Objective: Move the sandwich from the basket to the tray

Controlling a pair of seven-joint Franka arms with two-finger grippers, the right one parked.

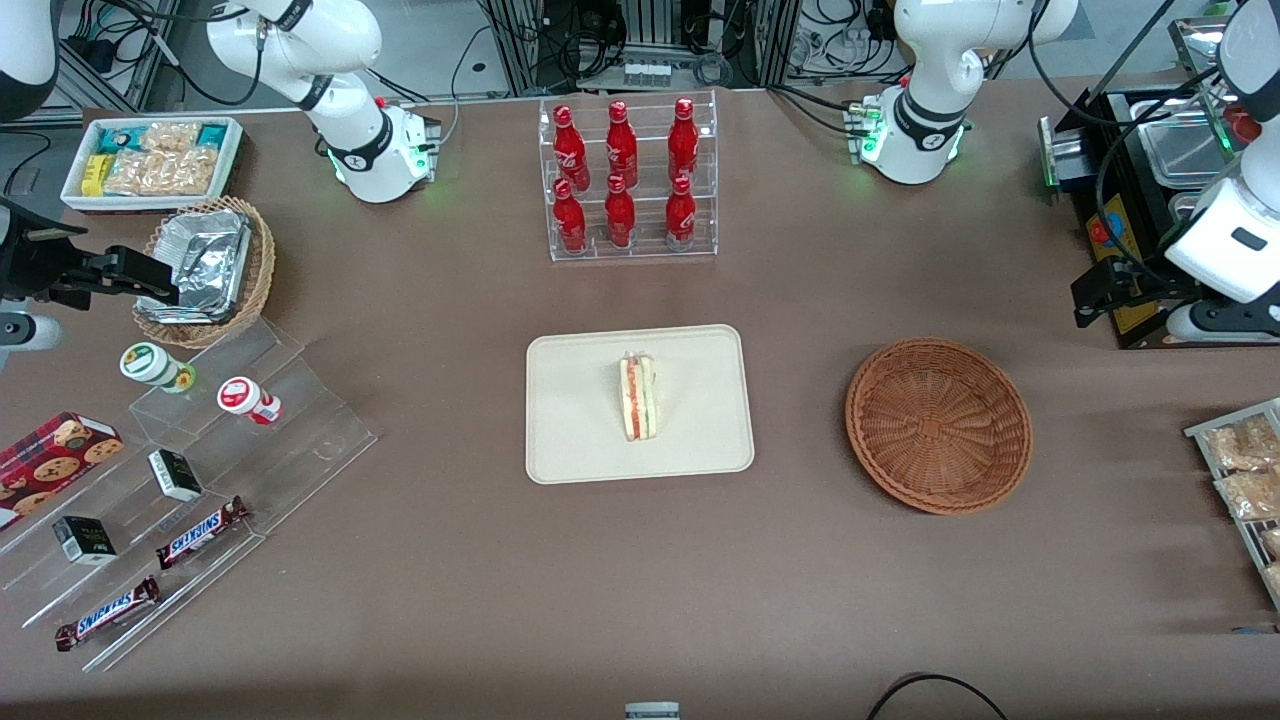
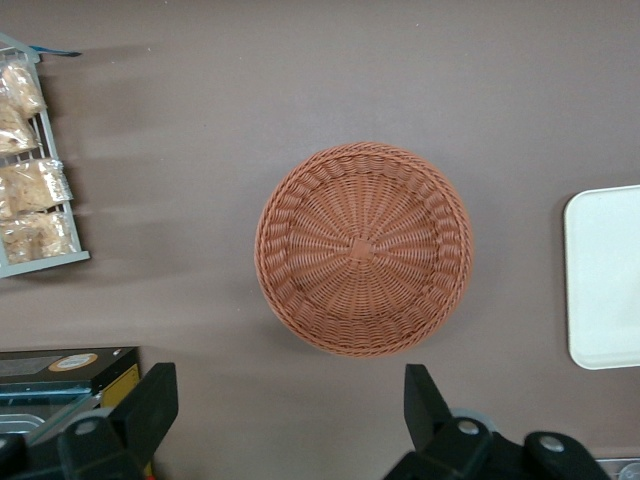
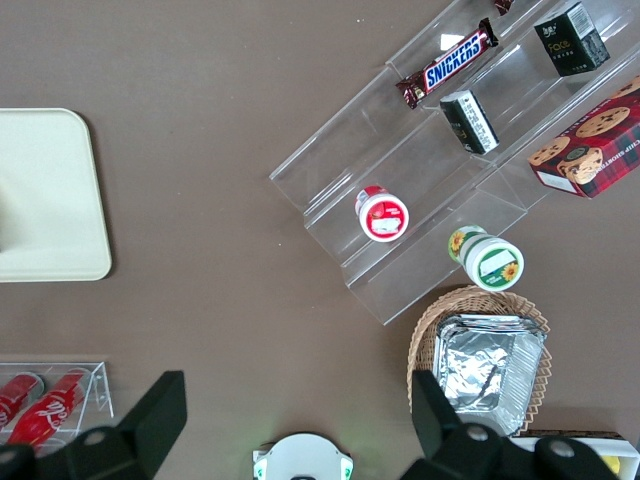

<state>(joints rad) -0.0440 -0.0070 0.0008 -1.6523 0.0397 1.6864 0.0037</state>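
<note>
Sandwich (image 1: 638,398) on tray (image 1: 570,440), gripper (image 2: 290,415) beside basket (image 2: 362,249)

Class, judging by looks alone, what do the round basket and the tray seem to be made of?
Basket: woven wicker, reddish-brown, matte; strands radiate from its centre.
Tray: probably moulded plastic or pulp, cream, smooth and matte, holding the sandwich.
The gripper hangs open above the table beside the basket.

A broad table (image 1: 420,600) covered in matte brown fills nearly the whole scene, lit evenly from above so that shadows on it are soft and faint. Farther from the front camera than the clear bottle rack (image 1: 628,180), past the table's edge, stand dark metal frame struts (image 1: 600,35) with tangled black cables and what looks like a power strip (image 1: 652,72). Near those struts shows a patch of pale grey floor (image 1: 440,40).
</note>
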